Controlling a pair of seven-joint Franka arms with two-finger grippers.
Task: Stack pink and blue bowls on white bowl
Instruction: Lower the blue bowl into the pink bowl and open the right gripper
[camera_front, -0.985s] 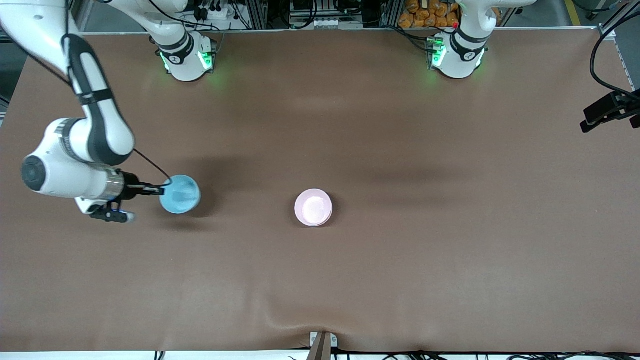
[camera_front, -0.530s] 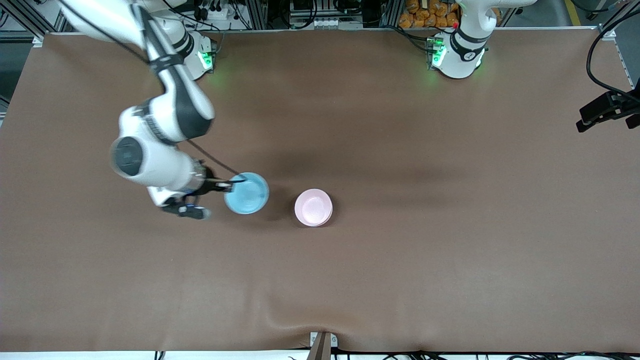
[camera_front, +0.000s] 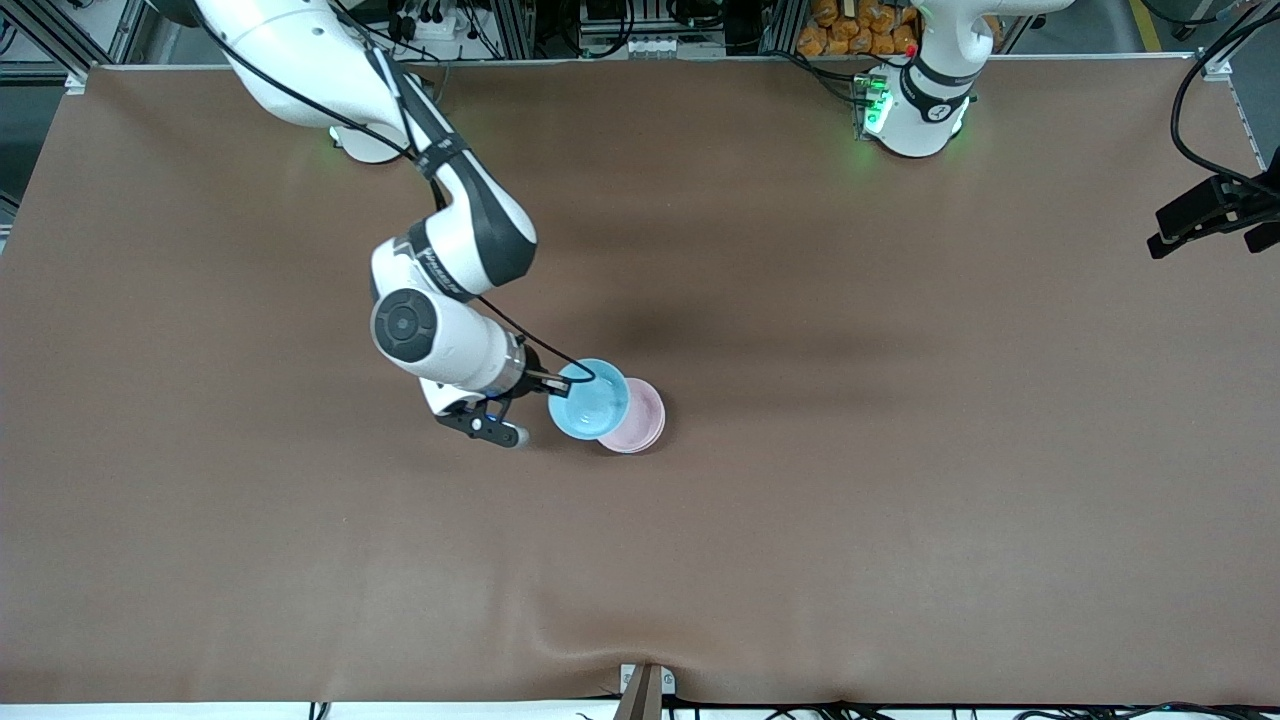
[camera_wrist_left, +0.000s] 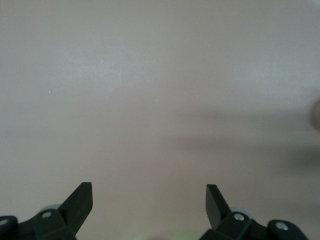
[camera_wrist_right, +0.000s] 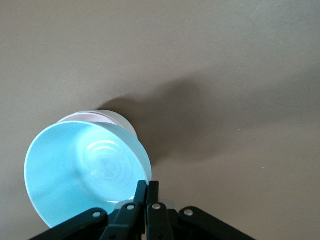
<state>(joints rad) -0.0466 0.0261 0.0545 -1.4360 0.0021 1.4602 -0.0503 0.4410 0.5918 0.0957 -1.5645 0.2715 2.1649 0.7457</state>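
Observation:
The light blue bowl (camera_front: 590, 402) (camera_wrist_right: 80, 175) hangs tilted in the air, and my right gripper (camera_front: 565, 382) (camera_wrist_right: 147, 186) is shut on its rim. It overlaps the edge of the pale pink bowl (camera_front: 648, 418) (camera_wrist_right: 87, 115), which stands on the table's middle. A whitish wall (camera_wrist_right: 125, 125) shows under the pink rim; I cannot tell whether it is the white bowl. My left gripper (camera_front: 1200, 232) (camera_wrist_left: 149, 192) waits open and holds nothing, up over the left arm's end of the table. The left wrist view shows only bare table.
The brown table cover (camera_front: 900, 500) has a wrinkle at the edge nearest the front camera (camera_front: 560, 640). Both arm bases (camera_front: 915, 110) stand along the edge farthest from that camera.
My right arm has carried the blue bowl from the right arm's end of the table toward the middle; it now overlaps the pink bowl. The left arm has hardly moved.

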